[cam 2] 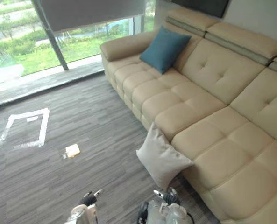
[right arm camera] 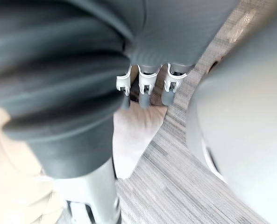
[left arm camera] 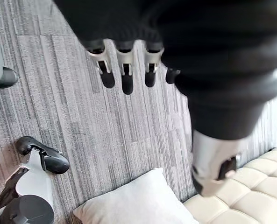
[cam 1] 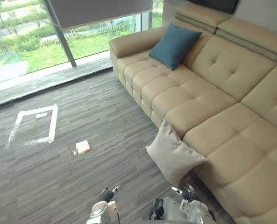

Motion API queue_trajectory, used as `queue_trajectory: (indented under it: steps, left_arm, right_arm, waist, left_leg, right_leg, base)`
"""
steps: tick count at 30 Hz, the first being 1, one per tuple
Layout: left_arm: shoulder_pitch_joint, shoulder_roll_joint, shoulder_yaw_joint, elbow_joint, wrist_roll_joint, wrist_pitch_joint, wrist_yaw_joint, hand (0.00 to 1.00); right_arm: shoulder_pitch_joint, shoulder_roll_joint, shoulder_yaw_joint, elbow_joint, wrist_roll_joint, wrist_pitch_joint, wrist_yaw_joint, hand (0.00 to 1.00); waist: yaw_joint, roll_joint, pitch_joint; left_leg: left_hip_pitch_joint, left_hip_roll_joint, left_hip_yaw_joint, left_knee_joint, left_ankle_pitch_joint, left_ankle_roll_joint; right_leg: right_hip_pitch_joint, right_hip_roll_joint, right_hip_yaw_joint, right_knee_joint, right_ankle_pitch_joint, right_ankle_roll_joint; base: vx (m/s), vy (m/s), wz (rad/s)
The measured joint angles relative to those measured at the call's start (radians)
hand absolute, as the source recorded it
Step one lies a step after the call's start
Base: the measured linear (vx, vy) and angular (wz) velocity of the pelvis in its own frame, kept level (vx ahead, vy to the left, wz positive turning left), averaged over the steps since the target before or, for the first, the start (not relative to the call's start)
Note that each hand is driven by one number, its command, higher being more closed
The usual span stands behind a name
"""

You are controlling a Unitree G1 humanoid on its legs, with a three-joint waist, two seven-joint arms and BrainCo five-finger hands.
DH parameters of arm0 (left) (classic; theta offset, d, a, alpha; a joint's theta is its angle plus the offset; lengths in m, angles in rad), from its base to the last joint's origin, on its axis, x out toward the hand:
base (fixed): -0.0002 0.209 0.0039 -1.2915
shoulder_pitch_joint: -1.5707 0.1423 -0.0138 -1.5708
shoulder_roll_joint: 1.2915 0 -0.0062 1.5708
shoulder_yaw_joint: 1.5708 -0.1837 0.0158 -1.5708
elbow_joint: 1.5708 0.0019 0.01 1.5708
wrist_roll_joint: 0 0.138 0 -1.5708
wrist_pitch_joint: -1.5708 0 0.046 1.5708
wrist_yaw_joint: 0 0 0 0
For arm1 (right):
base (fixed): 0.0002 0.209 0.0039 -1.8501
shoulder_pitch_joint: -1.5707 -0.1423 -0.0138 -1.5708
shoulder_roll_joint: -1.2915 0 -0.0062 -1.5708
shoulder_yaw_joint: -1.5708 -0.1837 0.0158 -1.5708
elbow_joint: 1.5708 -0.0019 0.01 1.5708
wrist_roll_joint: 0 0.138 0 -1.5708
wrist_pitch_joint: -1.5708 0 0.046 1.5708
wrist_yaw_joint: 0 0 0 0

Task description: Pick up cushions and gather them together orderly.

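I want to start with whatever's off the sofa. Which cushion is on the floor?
The pale grey cushion, leaning against the sofa front on the carpet; the blue cushion sits on the seat by the armrest.

I see open floor (cam 1: 105, 116) on the left, with a small yellow object (cam 1: 82, 146) lying on it. On the right the sofa (cam 1: 231, 140) blocks the way, a grey cushion (cam 1: 174, 154) leaning against its front.

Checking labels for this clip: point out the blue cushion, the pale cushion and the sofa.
blue cushion (cam 1: 174, 44), left eye view, its centre.
pale cushion (cam 1: 174, 154), left eye view, its centre.
sofa (cam 1: 231, 140), left eye view, seat.
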Motion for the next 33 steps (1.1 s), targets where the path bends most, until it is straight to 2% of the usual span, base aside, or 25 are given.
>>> queue_trajectory:
  steps: [1, 2, 3, 4, 6, 9, 10, 11, 12, 13, 14, 15, 17, 19, 20, 22, 23, 24, 25, 27, 28, 29, 30, 31, 33]
  left_arm:
    - [0.006, 0.002, 0.002, -0.005, 0.0, 0.0, 0.0, 0.0]
    - [0.012, 0.005, 0.001, -0.022, 0.0, -0.001, -0.002, 0.0]
    - [0.017, 0.007, 0.0, -0.024, 0.0, -0.001, -0.002, 0.0]
    - [0.017, 0.005, -0.001, -0.032, 0.0, -0.001, -0.004, 0.0]
    - [0.017, 0.004, -0.001, -0.044, 0.0, -0.002, -0.013, 0.0]
    - [0.017, 0.002, -0.003, -0.053, 0.0, -0.007, -0.016, 0.0]
    - [0.017, 0.002, -0.003, -0.055, 0.0, -0.008, -0.016, 0.0]
    - [0.016, 0.002, -0.003, -0.056, 0.0, -0.011, -0.016, 0.0]
    - [0.016, 0.002, -0.003, -0.055, 0.0, -0.013, -0.016, 0.0]
    - [0.016, 0.001, -0.004, -0.05, 0.0, -0.013, -0.016, 0.0]
    - [0.015, 0.002, -0.003, -0.037, -0.001, -0.012, -0.017, 0.0]
    - [0.008, 0.017, 0.0, -0.02, 0.0, -0.013, -0.012, 0.0]
    - [0.007, 0.024, -0.004, -0.004, 0.001, -0.012, -0.013, 0.0]
    - [0.001, 0.025, -0.012, 0.005, 0.001, -0.011, -0.013, 0.0]
    - [0.0, 0.024, -0.014, 0.012, 0.001, -0.012, -0.014, 0.0]
    - [-0.002, 0.029, -0.029, 0.018, 0.001, -0.011, -0.011, 0.0]
    - [-0.002, 0.032, -0.034, 0.02, 0.0, -0.01, -0.01, 0.0]
    - [0.0, 0.032, -0.034, 0.021, 0.0, -0.01, -0.008, 0.0]
    - [0.005, 0.034, -0.035, 0.022, 0.0, -0.01, -0.007, 0.0]
    - [0.0, 0.041, -0.052, 0.03, 0.0, -0.01, 0.0, 0.0]
    - [-0.003, 0.053, -0.074, 0.043, 0.0, -0.01, 0.0, 0.0]
    - [-0.014, 0.054, -0.083, 0.056, 0.002, -0.011, 0.0, 0.0]
    - [-0.026, 0.044, -0.083, 0.066, 0.009, -0.006, -0.001, 0.0]
    - [-0.024, 0.027, -0.082, 0.064, 0.01, -0.006, -0.003, 0.0]
    - [-0.025, 0.013, -0.083, 0.06, 0.017, -0.006, -0.007, 0.0]
  right_arm:
    - [0.002, -0.004, 0.002, 0.002, 0.0, 0.005, 0.0, 0.0]
    - [0.004, -0.004, 0.01, 0.008, 0.0, 0.007, -0.001, 0.0]
    - [0.003, -0.004, 0.018, 0.011, 0.0, 0.007, -0.002, 0.0]
    - [0.001, -0.004, 0.024, 0.019, 0.001, 0.008, -0.002, 0.0]
    - [0.0, -0.005, 0.024, 0.031, 0.002, 0.011, -0.003, 0.0]
    - [-0.006, -0.009, 0.026, 0.036, 0.003, 0.012, -0.006, 0.0]
    - [-0.005, -0.01, 0.027, 0.036, 0.003, 0.012, -0.007, 0.0]
    - [-0.005, -0.011, 0.032, 0.037, 0.002, 0.012, -0.01, 0.0]
    - [-0.004, -0.015, 0.042, 0.038, 0.002, 0.012, -0.011, 0.0]
    - [0.0, -0.02, 0.056, 0.037, 0.002, 0.011, -0.011, 0.0]
    - [0.003, -0.024, 0.066, 0.043, 0.002, 0.011, -0.012, 0.0]
    - [0.003, -0.016, 0.074, 0.048, 0.002, 0.014, -0.01, 0.0]
    - [0.021, 0.01, 0.074, 0.048, 0.002, 0.014, -0.01, 0.0]
    - [0.018, 0.026, 0.074, 0.047, 0.002, 0.014, -0.01, 0.0]
    - [0.016, 0.028, 0.075, 0.046, 0.002, 0.014, -0.008, 0.0]
    - [0.0, 0.038, 0.083, 0.042, 0.001, 0.014, -0.003, 0.0]
    - [-0.008, 0.038, 0.087, 0.042, 0.001, 0.013, -0.003, 0.0]
    - [-0.018, 0.036, 0.087, 0.042, 0.001, 0.012, -0.004, 0.0]
    - [-0.018, 0.035, 0.086, 0.045, 0.001, 0.011, -0.003, 0.0]
    - [-0.023, 0.032, 0.082, 0.049, 0.001, 0.007, -0.003, 0.0]
    - [-0.026, 0.032, 0.073, 0.064, 0.0, 0.004, -0.003, 0.0]
    - [-0.034, 0.02, 0.064, 0.078, 0.0, 0.002, -0.003, 0.0]
    - [-0.046, 0.006, 0.045, 0.087, 0.0, -0.001, -0.003, 0.0]
    - [-0.046, -0.012, 0.019, 0.087, 0.001, -0.002, -0.005, 0.0]
    - [-0.036, -0.028, -0.005, 0.09, 0.001, 0.0, -0.007, 0.0]
  waist:
    - [0.005, 0.005, 0.005]
    - [0.01, 0.003, 0.006]
    - [0.01, 0.001, 0.008]
    - [0.01, -0.008, 0.013]
    - [0.014, -0.013, 0.014]
    - [0.019, -0.013, 0.014]
    - [0.021, -0.013, 0.014]
    - [0.023, -0.013, 0.013]
    - [0.024, -0.012, 0.013]
    - [0.025, -0.007, 0.007]
    - [0.027, 0.005, -0.006]
    - [0.032, -0.025, -0.027]
    - [0.038, -0.054, -0.053]
    - [0.042, -0.062, -0.057]
    - [0.043, -0.054, -0.052]
    - [0.052, -0.038, -0.042]
    - [0.052, -0.034, -0.039]
    - [0.052, -0.026, -0.035]
    - [0.052, -0.024, -0.034]
    - [0.049, -0.028, -0.034]
    - [0.048, -0.042, -0.033]
    - [0.046, -0.044, -0.025]
    - [0.043, -0.014, -0.01]
    - [0.038, 0.0, -0.005]
    - [0.037, 0.007, 0.002]
  left_leg:
    - [-0.068, 0.044, -0.026, 0.184, 0.065, -0.04]
    - [-0.124, 0.073, -0.043, 0.313, 0.064, -0.04]
    - [-0.148, 0.083, -0.042, 0.351, 0.054, -0.024]
    - [-0.189, 0.092, -0.032, 0.368, 0.029, 0.016]
    - [-0.241, 0.101, -0.018, 0.316, -0.002, 0.058]
    - [-0.299, 0.069, -0.073, 0.092, -0.02, 0.055]
    - [-0.318, 0.045, -0.133, 0.015, -0.019, 0.055]
    - [-0.333, 0.004, -0.24, -0.071, -0.015, 0.05]
    - [-0.336, -0.014, -0.292, -0.108, -0.01, 0.052]
    - [-0.338, -0.024, -0.334, -0.161, 0.023, 0.063]
    - [-0.335, -0.015, -0.335, -0.171, 0.054, 0.01]
    - [-0.328, -0.026, -0.271, -0.159, 0.034, 0.034]
    - [-0.314, -0.03, -0.189, -0.165, 0.024, 0.05]
    - [-0.268, -0.03, -0.124, -0.192, 0.012, 0.071]
    - [-0.233, -0.029, -0.093, -0.216, 0.007, 0.079]
    - [-0.156, -0.02, 0.0, -0.265, -0.002, 0.093]
    - [-0.129, -0.019, 0.026, -0.285, -0.002, 0.093]
    - [-0.091, -0.015, 0.056, -0.316, -0.001, 0.093]
    - [-0.064, -0.013, 0.078, -0.344, -0.001, 0.093]
    - [-0.049, -0.013, 0.091, -0.38, 0.0, 0.091]
    - [-0.052, -0.03, 0.089, -0.386, 0.004, 0.082]
    - [-0.045, -0.039, 0.069, -0.387, 0.004, 0.076]
    - [-0.033, -0.025, 0.043, -0.389, 0.011, 0.058]
    - [-0.031, -0.021, 0.029, -0.374, 0.022, 0.04]
    - [-0.042, 0.003, 0.021, -0.287, 0.026, 0.03]
  right_leg:
    - [0.041, 0.027, 0.022, -0.028, -0.01, -0.007]
    - [0.079, 0.047, 0.047, -0.056, -0.017, -0.012]
    - [0.098, 0.052, 0.062, -0.072, -0.018, -0.011]
    - [0.133, 0.062, 0.098, -0.103, -0.02, -0.008]
    - [0.168, 0.067, 0.154, -0.131, -0.024, 0.007]
    - [0.191, 0.07, 0.255, -0.143, -0.038, 0.04]
    - [0.195, 0.07, 0.293, -0.143, -0.046, 0.053]
    - [0.198, 0.07, 0.349, -0.141, -0.058, 0.074]
    - [0.197, 0.07, 0.38, -0.137, -0.065, 0.089]
    - [0.19, 0.078, 0.43, -0.119, -0.081, 0.117]
    - [0.177, 0.089, 0.476, -0.094, -0.1, 0.143]
    - [0.17, 0.072, 0.523, -0.084, -0.1, 0.169]
    - [0.156, 0.049, 0.569, -0.114, -0.066, 0.208]
    - [0.151, 0.042, 0.593, -0.115, -0.02, 0.242]
    - [0.132, 0.043, 0.589, -0.074, -0.003, 0.25]
    - [0.022, 0.038, 0.522, 0.109, 0.021, 0.267]
    - [-0.006, 0.023, 0.462, 0.149, 0.011, 0.26]
    - [-0.03, 0.002, 0.368, 0.171, -0.003, 0.236]
    - [-0.049, -0.012, 0.282, 0.161, -0.013, 0.218]
    - [-0.074, -0.014, 0.178, 0.072, -0.005, 0.205]
    - [-0.069, -0.006, 0.181, -0.033, 0.051, 0.162]
    - [-0.056, -0.003, 0.178, -0.054, 0.04, 0.103]
    - [-0.037, 0.006, 0.164, -0.056, 0.043, 0.096]
    - [-0.025, 0.008, 0.16, -0.059, 0.027, 0.097]
    - [0.018, 0.009, 0.145, -0.07, 0.01, 0.087]
  base:
    - [0.42, -0.075, -0.74]
    - [0.36, -0.028, -0.77]
    - [0.32, -0.017, -0.82]
    - [0.25, -0.007, -0.69]
    - [0.2, 0.031, -0.87]
    - [0.23, 0.136, -1.05]
    - [0.26, 0.236, -1.2]
    - [0.3, 0.293, -1.23]
    - [0.38, 0.395, -1.36]
    - [0.33, 0.361, -1.26]
    - [0.33, 0.362, -1.39]
    - [0.26, 0.284, -1.17]
    - [0.29, 0.331, -1.07]
    - [0.2, 0.278, -0.96]
    - [0.14, 0.213, -0.97]
    - [0.13, 0.199, -1.17]
    - [0.08, 0.121, -1.04]
    - [0.08, 0.081, -0.84]
    - [0.1, 0.015, -0.7]
    - [0.14, -0.087, -0.4]
    - [0.14, -0.143, -0.18]
    - [0.15, -0.145, -0.12]
    - [0.15, -0.156, -0.02]
    - [0.14, -0.151, 0.02]
    - [0.13, -0.173, 0.18]
